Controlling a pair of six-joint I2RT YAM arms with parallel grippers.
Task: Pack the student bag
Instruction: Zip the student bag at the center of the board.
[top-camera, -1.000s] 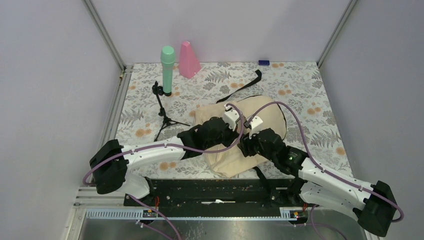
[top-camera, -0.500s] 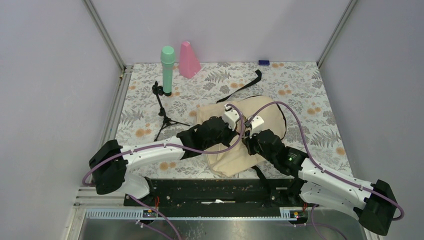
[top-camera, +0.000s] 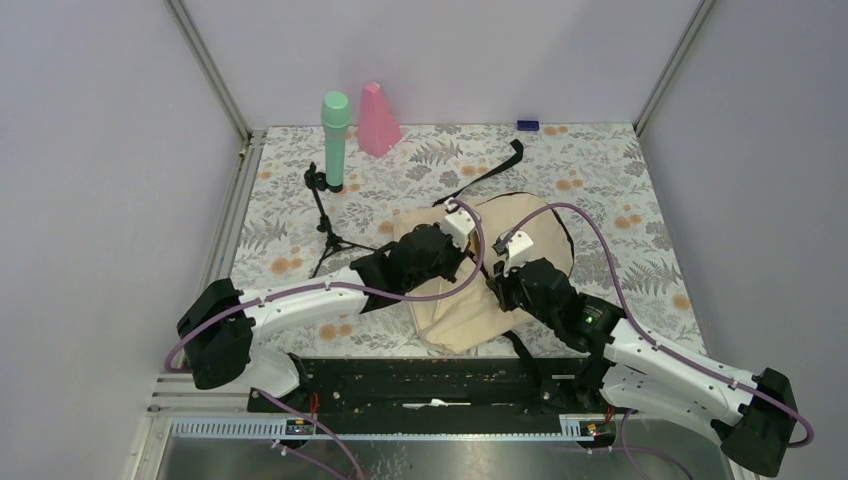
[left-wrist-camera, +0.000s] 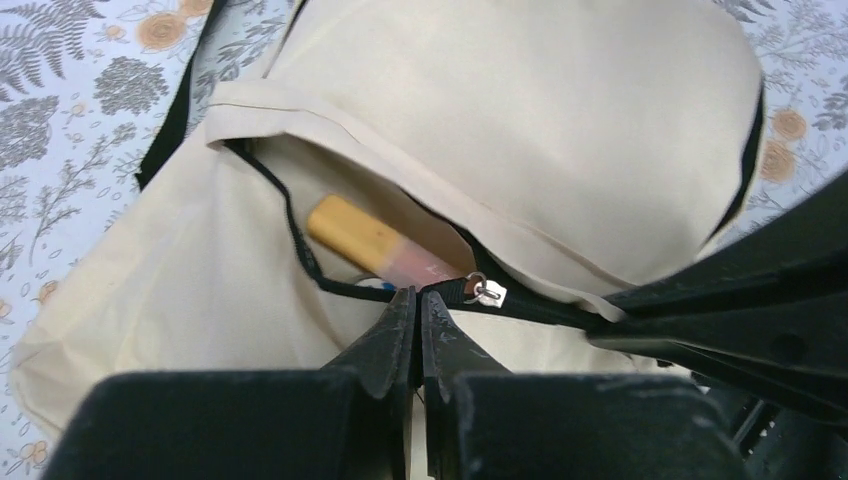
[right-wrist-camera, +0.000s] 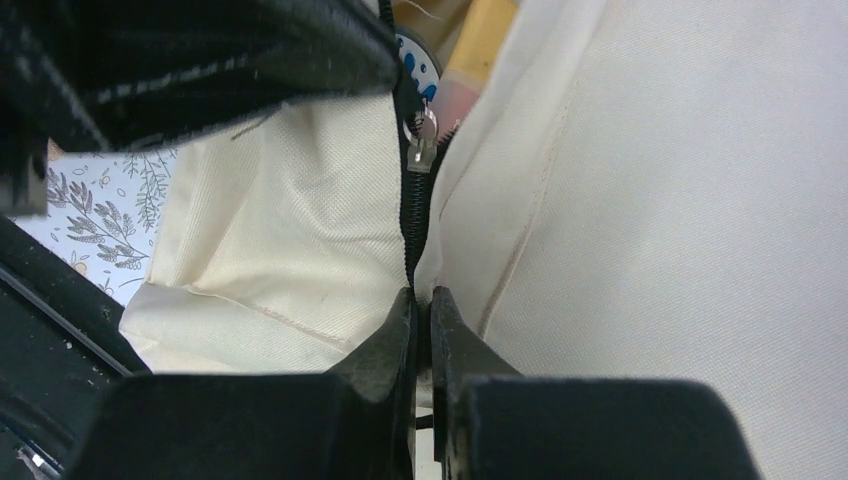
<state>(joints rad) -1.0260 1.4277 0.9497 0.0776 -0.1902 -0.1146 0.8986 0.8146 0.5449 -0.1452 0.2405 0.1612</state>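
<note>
Working the zipper looks like your step in hand: with the student bag (top-camera: 525, 225) lying mid-table at 12 o'clock from the bases, the left gripper (left-wrist-camera: 418, 300) pinches shut on the black tab of its zipper pull and the right gripper (right-wrist-camera: 421, 300) on its zipper edge (left-wrist-camera: 292, 228), so next you'll likely need the tape taut and the zipper pull (left-wrist-camera: 488, 292), at 3 o'clock of the left tips, drawn along.

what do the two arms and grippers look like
The left arm and right arm have white links, black joints and a looping purple cable each. A green light glows on the right one. The left gripper and right gripper have black tapered fingers.
</note>
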